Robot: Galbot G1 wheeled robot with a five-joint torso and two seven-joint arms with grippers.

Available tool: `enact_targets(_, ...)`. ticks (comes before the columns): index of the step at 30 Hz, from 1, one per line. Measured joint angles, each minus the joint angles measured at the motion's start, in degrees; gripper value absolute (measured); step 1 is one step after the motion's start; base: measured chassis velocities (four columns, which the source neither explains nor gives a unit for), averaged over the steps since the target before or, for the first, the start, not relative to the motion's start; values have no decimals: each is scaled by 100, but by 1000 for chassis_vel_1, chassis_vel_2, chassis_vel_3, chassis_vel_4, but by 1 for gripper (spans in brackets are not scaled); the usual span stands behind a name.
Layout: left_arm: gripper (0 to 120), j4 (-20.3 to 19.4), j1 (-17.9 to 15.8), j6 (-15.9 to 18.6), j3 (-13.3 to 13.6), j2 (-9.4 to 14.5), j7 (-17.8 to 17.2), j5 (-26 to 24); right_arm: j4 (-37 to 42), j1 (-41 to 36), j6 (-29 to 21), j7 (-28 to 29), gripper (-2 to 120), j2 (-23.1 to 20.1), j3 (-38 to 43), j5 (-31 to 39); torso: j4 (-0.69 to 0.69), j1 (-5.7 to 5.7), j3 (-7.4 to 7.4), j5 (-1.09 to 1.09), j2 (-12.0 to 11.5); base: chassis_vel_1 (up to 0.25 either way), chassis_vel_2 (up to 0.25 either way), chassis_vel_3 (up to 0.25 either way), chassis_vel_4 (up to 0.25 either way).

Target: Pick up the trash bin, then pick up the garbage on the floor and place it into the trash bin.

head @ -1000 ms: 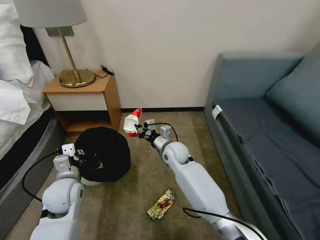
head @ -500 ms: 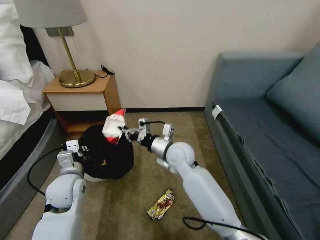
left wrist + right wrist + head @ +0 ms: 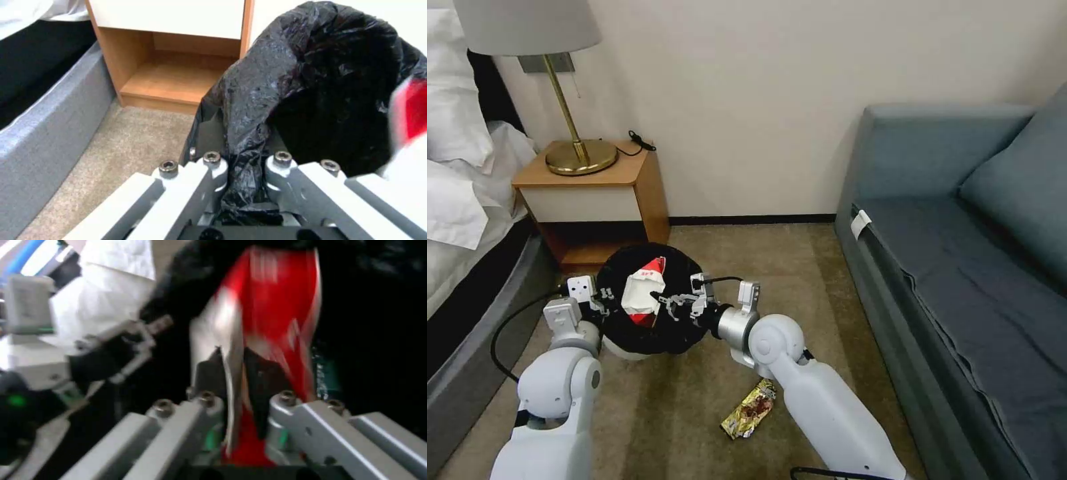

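Red snack wrapper (image 3: pixel 644 297) held over the mouth of the trash bin (image 3: pixel 627 347), pinched along one edge by the right gripper (image 3: pixel 662 301), whose fingers (image 3: pixel 209 373) were clamped flat on either side of the foil. Positioned there, by the look of it, so that a release would drop the piece straight into the black bag (image 3: pixel 307 83) rather than onto the floor (image 3: pixel 694 413).

Bin itself gripped at its near rim by the left gripper (image 3: pixel 242 186), jaws closed over a fold of bag and rim together; probably carried that way to present the opening toward the other arm and keep the liner from slipping. Whether lifted clear of the carpet could not be told.

Gold-yellow wrapper (image 3: pixel 749 409) left lying on the floor just beside the right forearm, not yet collected. Farther out: a wooden nightstand (image 3: pixel 597 193) with a brass lamp (image 3: pixel 570 143) behind the bin, a bed (image 3: pixel 467 200) to the left, a blue-grey sofa (image 3: pixel 960 267) to the right.
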Motion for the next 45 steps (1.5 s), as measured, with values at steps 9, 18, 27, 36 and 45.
enact_targets(9,4,83,1,-18,5,-8,11,21,-33,-42,19,63,45,-2,102,-93,0,0,0,0,0,0,0,0,0)
enact_targets(18,4,264,30,-145,-209,73,25,-42,-6,29,53,205,79,-350,274,-477,0,0,0,0,0,0,0,0,0)
enact_targets(27,4,645,4,-362,-365,114,-43,238,9,-127,-774,1359,99,-1153,-90,-925,-1,0,0,-1,0,0,0,0,0)
enact_targets(36,4,750,22,-446,-444,173,-40,248,-83,-461,-1104,2195,100,-1383,-651,-953,0,0,0,0,0,0,0,0,0)
enact_targets(45,4,862,-9,-529,-559,254,-35,245,-278,-609,-1137,2337,100,-1552,-1010,-1082,0,0,0,0,0,0,0,0,0)
